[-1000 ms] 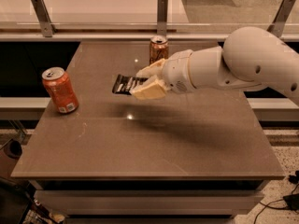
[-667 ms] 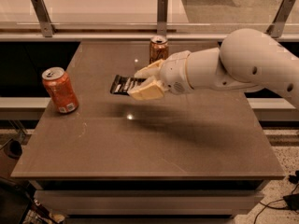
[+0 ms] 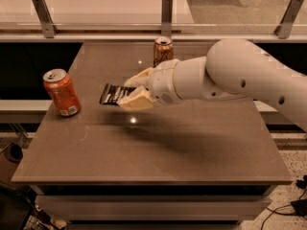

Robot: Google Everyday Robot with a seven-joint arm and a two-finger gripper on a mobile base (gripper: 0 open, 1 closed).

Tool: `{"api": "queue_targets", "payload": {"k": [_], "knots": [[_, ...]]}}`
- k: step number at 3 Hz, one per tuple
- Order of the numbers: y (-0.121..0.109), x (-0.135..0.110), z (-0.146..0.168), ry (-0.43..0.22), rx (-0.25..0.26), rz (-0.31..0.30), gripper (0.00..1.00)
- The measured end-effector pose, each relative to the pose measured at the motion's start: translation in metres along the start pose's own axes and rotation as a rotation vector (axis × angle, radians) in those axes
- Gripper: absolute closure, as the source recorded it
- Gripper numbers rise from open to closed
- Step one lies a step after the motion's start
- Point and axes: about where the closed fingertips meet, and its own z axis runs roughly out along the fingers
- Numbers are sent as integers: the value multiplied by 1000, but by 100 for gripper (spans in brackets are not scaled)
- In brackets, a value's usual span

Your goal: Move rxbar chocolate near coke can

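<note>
The coke can (image 3: 61, 92) is orange-red with a silver top and stands upright near the left edge of the brown table (image 3: 158, 147). The rxbar chocolate (image 3: 113, 94) is a flat black wrapper with pale lettering, held level above the table, a short way right of the coke can. My gripper (image 3: 135, 91) comes in from the right on the white arm and is shut on the right end of the bar, with its cream fingers (image 3: 136, 101) above and below it. The bar's right end is hidden between the fingers.
A brown-gold patterned can (image 3: 163, 51) stands upright at the back middle of the table, behind my wrist. A glass rail with metal posts (image 3: 166, 13) runs along the far side. The table's left edge lies just beyond the coke can.
My gripper has carried the bar a little to the left, toward the coke can. Both cans have stayed where they were.
</note>
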Motion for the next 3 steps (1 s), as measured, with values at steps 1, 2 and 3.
{"api": "queue_targets", "payload": {"k": [1,2,3], "knots": [[17,-12,17,-11,-18,-26,100],[31,-25,43,-34,-75,-55,100],[37,-29,56,-46,-106,-64,100]]}}
